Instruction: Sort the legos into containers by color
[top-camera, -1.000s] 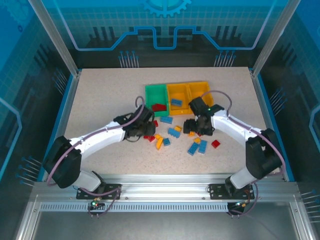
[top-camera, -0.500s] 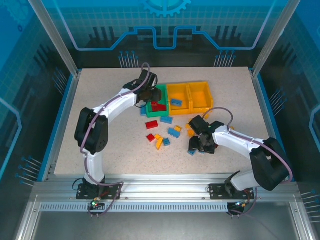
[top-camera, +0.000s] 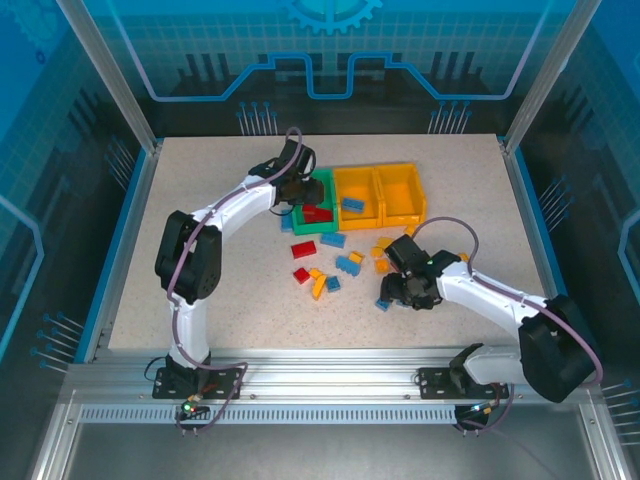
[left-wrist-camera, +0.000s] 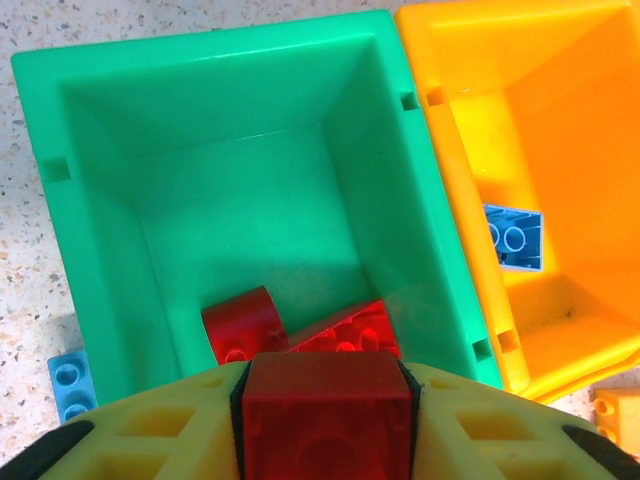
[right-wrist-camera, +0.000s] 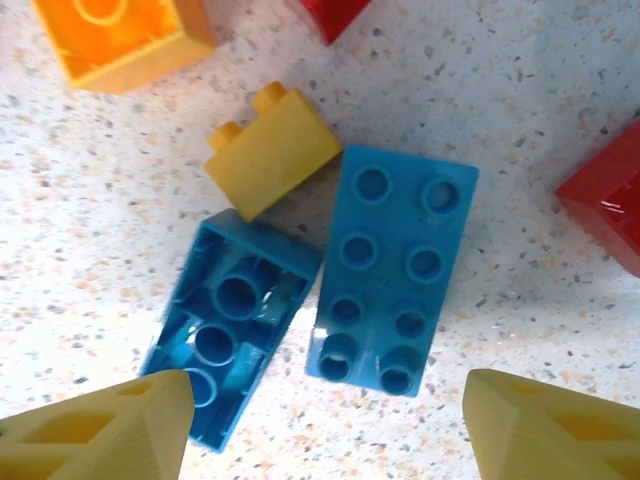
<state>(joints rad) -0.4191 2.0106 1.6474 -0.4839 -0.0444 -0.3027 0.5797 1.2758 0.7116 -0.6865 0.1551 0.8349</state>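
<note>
My left gripper (left-wrist-camera: 322, 440) is shut on a red lego (left-wrist-camera: 325, 400) and hangs over the near edge of the green container (left-wrist-camera: 250, 190). Two red legos (left-wrist-camera: 240, 322) lie in that container. A blue lego (left-wrist-camera: 513, 237) lies in the orange-yellow container (left-wrist-camera: 560, 130) beside it. From above, the left gripper (top-camera: 297, 190) is at the green container (top-camera: 318, 182). My right gripper (right-wrist-camera: 325, 410) is open and low over two blue legos, one studs up (right-wrist-camera: 393, 270) and one upside down (right-wrist-camera: 228, 320). Both lie between its fingers, untouched.
A second orange-yellow container (top-camera: 402, 192) ends the row on the right. Loose legos lie in front of the containers: red (top-camera: 304, 249), blue (top-camera: 348, 264), orange (top-camera: 318, 285). Near the right gripper (top-camera: 402, 291) are a yellow brick (right-wrist-camera: 272, 150), an orange brick (right-wrist-camera: 120, 35) and a red brick (right-wrist-camera: 610, 200).
The left arm swung from the loose pile up to the green container with the red lego in its jaws. The right gripper moved nearer and lower, over the two blue legos.
</note>
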